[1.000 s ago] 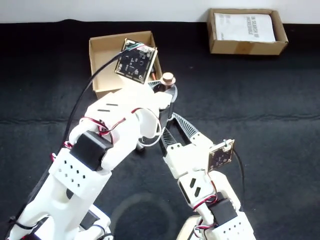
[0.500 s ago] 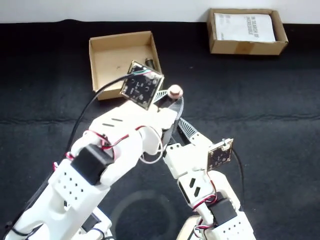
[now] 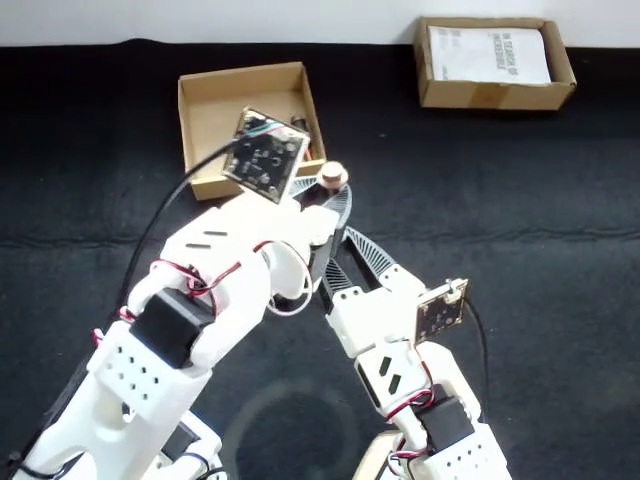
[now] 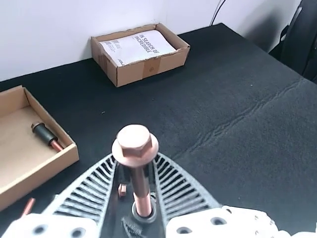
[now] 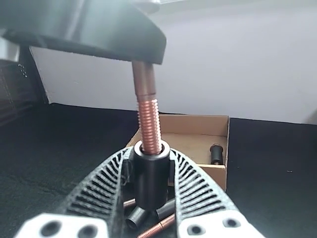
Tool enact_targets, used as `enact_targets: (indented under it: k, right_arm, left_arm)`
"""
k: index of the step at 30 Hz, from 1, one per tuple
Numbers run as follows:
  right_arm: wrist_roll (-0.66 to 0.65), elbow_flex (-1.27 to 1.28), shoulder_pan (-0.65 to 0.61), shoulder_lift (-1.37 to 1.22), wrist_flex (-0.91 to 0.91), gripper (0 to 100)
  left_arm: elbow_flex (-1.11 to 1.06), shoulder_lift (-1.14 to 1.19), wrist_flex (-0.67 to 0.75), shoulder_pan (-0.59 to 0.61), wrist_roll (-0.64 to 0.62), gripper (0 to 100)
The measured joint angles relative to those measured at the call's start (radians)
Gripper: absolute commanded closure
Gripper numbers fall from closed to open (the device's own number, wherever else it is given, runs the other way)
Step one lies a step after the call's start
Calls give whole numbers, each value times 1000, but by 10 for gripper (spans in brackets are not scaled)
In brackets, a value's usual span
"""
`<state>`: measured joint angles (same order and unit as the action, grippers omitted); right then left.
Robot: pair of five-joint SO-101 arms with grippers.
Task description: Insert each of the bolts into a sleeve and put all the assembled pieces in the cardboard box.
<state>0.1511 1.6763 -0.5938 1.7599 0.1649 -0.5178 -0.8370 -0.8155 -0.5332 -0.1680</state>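
Copper bolt (image 4: 136, 173) clamped by shaft in left gripper (image 4: 135, 161), jaws narrowed onto it, hex head free. Threaded end sits in mouth of black sleeve (image 5: 150, 181), which is pinched between near-closed jaws of right gripper (image 5: 149, 157). Both are held above table (image 3: 560, 200), near cardboard box (image 3: 215, 110).

Risks, as we judge them:
- axes tilt apart, so thread binds on sleeve rim
- push too hard, so bolt slides in jaws or sleeve pops out

We count:
- one held bolt
- one held sleeve
- one assembled piece (image 4: 45, 135) in box
- at least two loose sleeves (image 5: 136, 215) beneath
- at least two loose bolts (image 5: 154, 229) beneath
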Motion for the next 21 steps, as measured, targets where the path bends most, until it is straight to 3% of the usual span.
enact_targets:
  k: [21]
  right_arm:
    - [0, 0, 5, 0, -2, 991]
  left_arm:
    - [-81, 41, 9, -23, 98, 990]
